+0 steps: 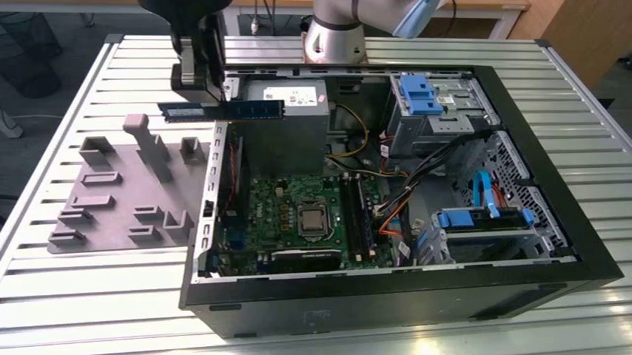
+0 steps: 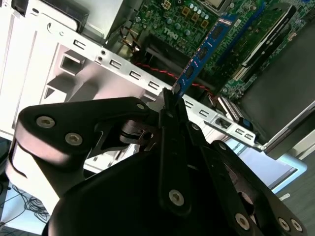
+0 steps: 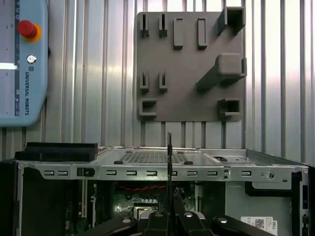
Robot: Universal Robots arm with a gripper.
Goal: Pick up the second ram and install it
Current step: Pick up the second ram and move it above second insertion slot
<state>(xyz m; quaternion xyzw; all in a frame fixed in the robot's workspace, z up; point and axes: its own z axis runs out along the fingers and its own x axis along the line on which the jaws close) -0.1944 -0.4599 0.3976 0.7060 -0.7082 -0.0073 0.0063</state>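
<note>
Second ram (image 1: pixel 257 109) in the air, not yet seated.
My fingers (image 2: pixel 170 128) pinch the second ram above the case (image 1: pixel 395 296) wall, between ten and eleven o'clock from the memory slots (image 1: pixel 354 214); pickup looks done, installing remains.

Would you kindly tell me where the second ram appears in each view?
Exterior view: the second ram held level below the gripper, above the computer case's edge on the exterior view's left.
Second wrist view: slanting out from the jaws over the case.
First wrist view: edge-on, a thin dark line crossing the case wall.
Shared landmark: the computer case.
</note>
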